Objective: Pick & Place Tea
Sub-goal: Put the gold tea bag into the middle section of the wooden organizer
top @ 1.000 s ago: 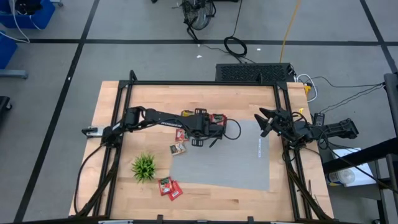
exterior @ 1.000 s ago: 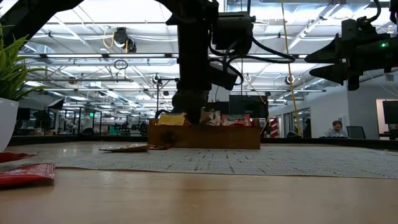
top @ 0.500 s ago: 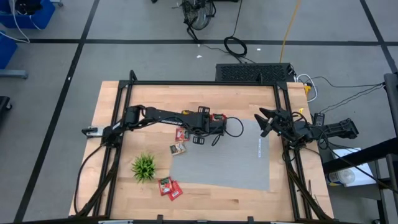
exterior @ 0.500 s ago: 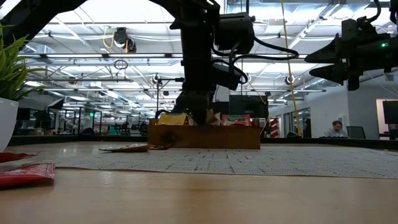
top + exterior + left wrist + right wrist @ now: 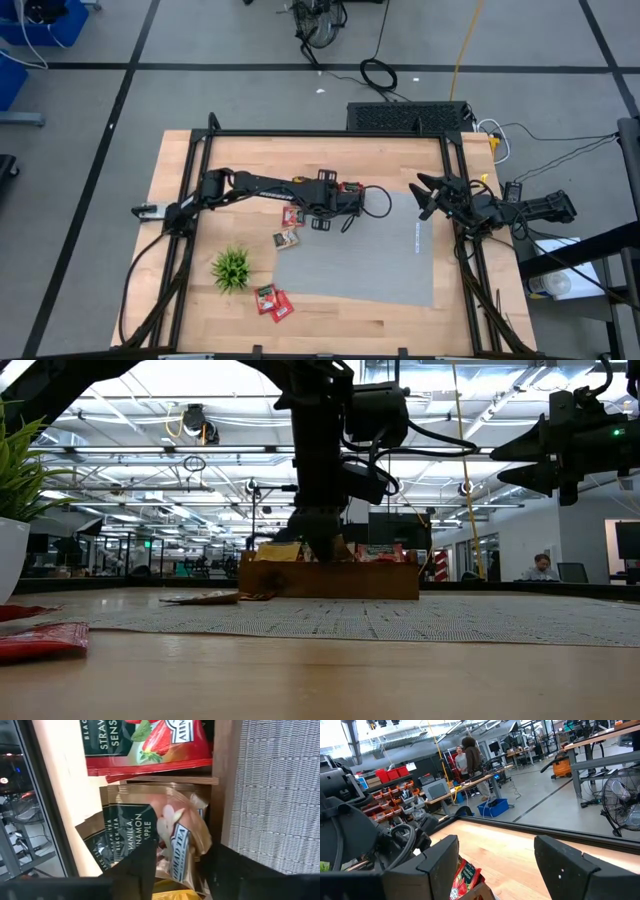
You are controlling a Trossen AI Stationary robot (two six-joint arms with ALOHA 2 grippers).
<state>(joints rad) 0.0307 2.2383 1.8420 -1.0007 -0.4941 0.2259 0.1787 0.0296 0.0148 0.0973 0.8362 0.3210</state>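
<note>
The wooden tray stands at the table's far middle, filled with tea packets: a red strawberry packet and several brown ones. My left gripper points down into the tray, its fingers apart. One brown packet stands between them, leaning on the others. Loose tea packets lie flat on the table. My right gripper hangs open and empty above the table's right side. My left gripper comes from above with one finger on either side of the brown packet's lower part. I cannot tell whether either finger touches it. The packet rests in the tray among the other brown packets.
A grey mat covers the table's middle and right. A small green plant in a white pot stands near the front left. A black frame runs along the table's edges. People show in the room behind.
My left gripper has shifted a little toward the table's right edge over the tray and has then kept its place.
</note>
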